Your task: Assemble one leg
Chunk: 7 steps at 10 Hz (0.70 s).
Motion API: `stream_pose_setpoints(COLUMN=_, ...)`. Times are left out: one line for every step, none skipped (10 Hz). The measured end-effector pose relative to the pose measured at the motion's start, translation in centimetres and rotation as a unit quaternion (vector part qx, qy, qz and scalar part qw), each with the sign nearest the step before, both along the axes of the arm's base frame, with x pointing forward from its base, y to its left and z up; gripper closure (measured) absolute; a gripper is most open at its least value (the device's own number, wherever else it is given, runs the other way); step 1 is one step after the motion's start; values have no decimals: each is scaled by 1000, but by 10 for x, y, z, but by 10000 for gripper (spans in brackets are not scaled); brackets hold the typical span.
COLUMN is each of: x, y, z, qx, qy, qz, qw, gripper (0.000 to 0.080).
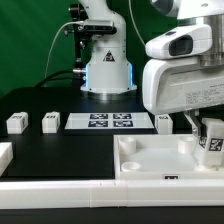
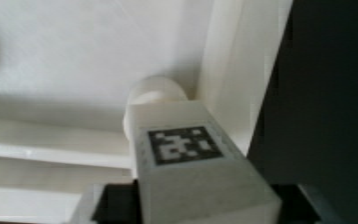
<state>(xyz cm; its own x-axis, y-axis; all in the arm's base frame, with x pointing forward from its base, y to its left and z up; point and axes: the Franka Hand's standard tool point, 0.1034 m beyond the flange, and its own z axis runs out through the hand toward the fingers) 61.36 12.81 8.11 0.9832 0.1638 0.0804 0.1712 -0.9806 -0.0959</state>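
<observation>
My gripper (image 1: pixel 207 135) is shut on a leg (image 1: pixel 211 143), a small white block with a black-and-white tag, and holds it over the near right corner of the large white tray (image 1: pixel 150 160) in the exterior view. In the wrist view the leg (image 2: pixel 185 150) fills the middle, its narrow end pointing down at the tray's rim (image 2: pixel 229 60). The dark fingers (image 2: pixel 114 200) press both its sides. Three more legs stand on the black table: two at the exterior view's left (image 1: pixel 16 123) (image 1: pixel 51 122) and one (image 1: pixel 165 122) by the marker board.
The marker board (image 1: pixel 110 122) lies flat in the middle of the table. The arm's base (image 1: pixel 105 65) stands behind it. A white rail (image 1: pixel 60 190) runs along the front edge, and a white piece (image 1: pixel 4 153) sits at the exterior view's left edge.
</observation>
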Motion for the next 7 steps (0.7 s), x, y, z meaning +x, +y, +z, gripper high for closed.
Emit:
stream_pose_setpoints(x=0, y=0, z=0, qx=0, qy=0, qz=0, qw=1000, gripper=485)
stream_pose_setpoints(x=0, y=0, z=0, qx=1, qy=0, qz=-4, qw=1000, gripper=485)
stream_pose_setpoints(x=0, y=0, z=0, qx=2, qy=2, qz=-23, qw=1000, gripper=485)
stream_pose_setpoints(x=0, y=0, z=0, qx=2, qy=2, qz=-20, qw=1000, gripper=485)
stream_pose_setpoints(x=1, y=0, z=0, qx=5, qy=4, qz=-48, qw=999, gripper=485)
stream_pose_setpoints(x=1, y=0, z=0, qx=9, qy=9, qz=-107, qw=994, gripper=485)
stream_pose_setpoints(x=1, y=-1, z=0, qx=12, qy=15, qz=-163, qw=986, gripper=483)
